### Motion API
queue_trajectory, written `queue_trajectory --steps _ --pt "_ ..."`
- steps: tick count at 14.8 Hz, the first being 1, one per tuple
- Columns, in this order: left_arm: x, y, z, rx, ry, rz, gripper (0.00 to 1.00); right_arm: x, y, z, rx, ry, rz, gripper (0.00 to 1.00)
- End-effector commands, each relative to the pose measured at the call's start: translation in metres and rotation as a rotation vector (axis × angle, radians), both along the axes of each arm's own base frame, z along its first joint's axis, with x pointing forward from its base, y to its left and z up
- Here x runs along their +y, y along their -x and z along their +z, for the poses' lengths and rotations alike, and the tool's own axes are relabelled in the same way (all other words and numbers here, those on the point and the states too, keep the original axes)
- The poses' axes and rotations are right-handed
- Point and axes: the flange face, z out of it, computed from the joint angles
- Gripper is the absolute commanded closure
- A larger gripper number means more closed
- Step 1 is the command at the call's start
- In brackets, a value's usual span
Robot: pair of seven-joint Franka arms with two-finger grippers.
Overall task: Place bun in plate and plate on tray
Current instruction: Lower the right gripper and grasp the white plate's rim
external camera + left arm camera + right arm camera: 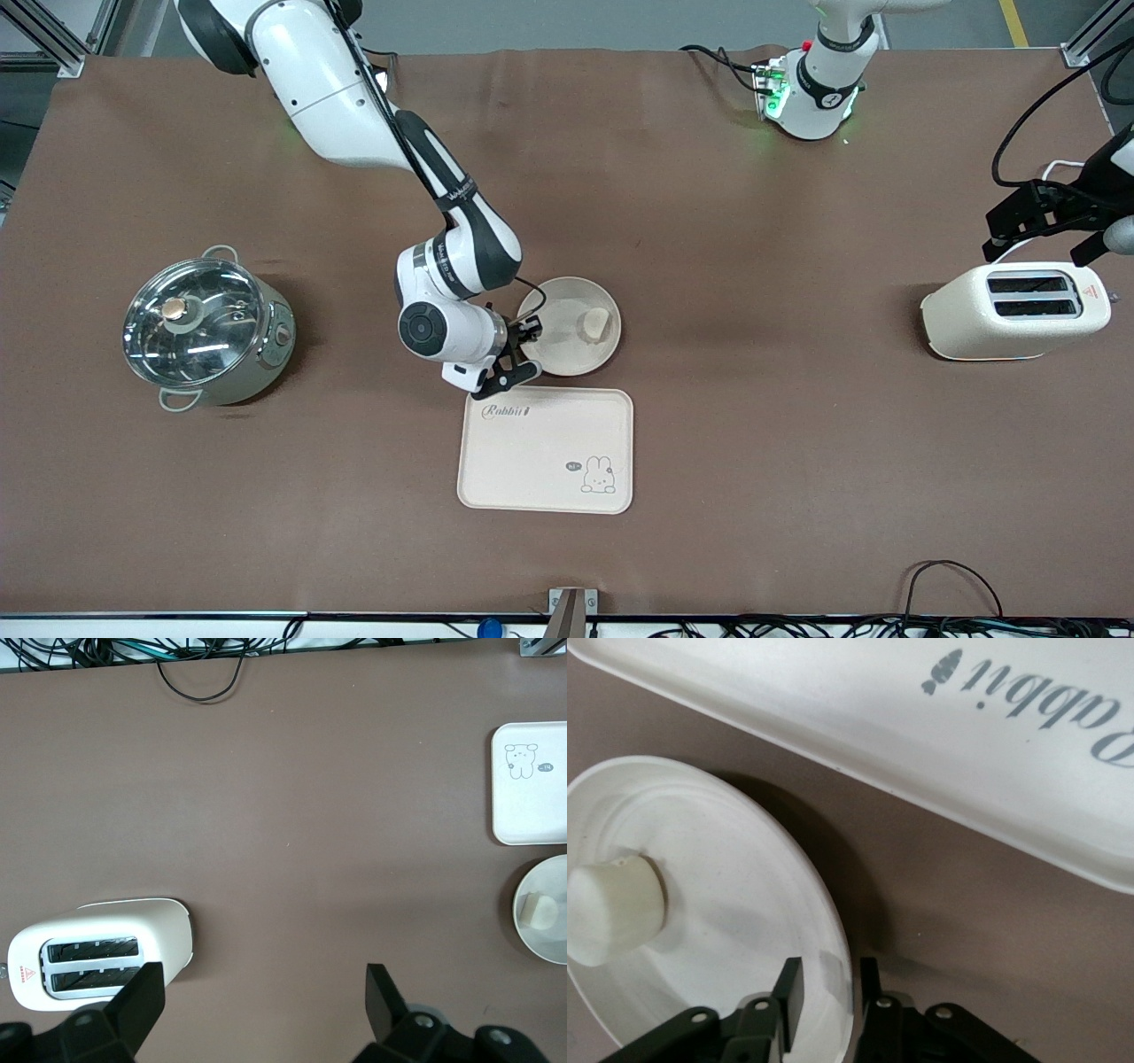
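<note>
With the bun (595,325) already in the plate (567,359), we had the right gripper (824,997) closing on its rim, the left gripper (261,1001) waiting wide above the toaster (1019,312); next, lift plate onto tray (532,461).

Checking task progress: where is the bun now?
The bun lies in the plate, which sits on the table just farther from the front camera than the tray.

Lidded steel pot (207,330) w/ white toaster (1019,310) well apart.
</note>
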Motion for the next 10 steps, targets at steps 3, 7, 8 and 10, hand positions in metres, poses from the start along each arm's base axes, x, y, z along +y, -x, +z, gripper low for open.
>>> queue_trajectory --steps 3,7,8,10 --pt "0.0013 -0.0001 0.0058 0.004 -0.021 0.006 0.00 0.0046 -0.0010 -0.0013 -0.004 -0.020 -0.008 0.78" --pt "-0.0015 -0.0004 0.0042 0.007 -0.019 0.006 0.00 0.0045 -0.0008 -0.0014 -0.002 -0.017 -0.011 0.89" --pt "-0.0025 -0.0004 0.0042 0.007 -0.017 0.006 0.00 0.0041 -0.0016 0.0001 -0.001 -0.018 -0.013 0.92" --pt "-0.0026 -0.0004 0.0042 0.007 -0.016 0.006 0.00 -0.0004 -0.0052 0.0045 0.001 -0.022 -0.018 0.96"
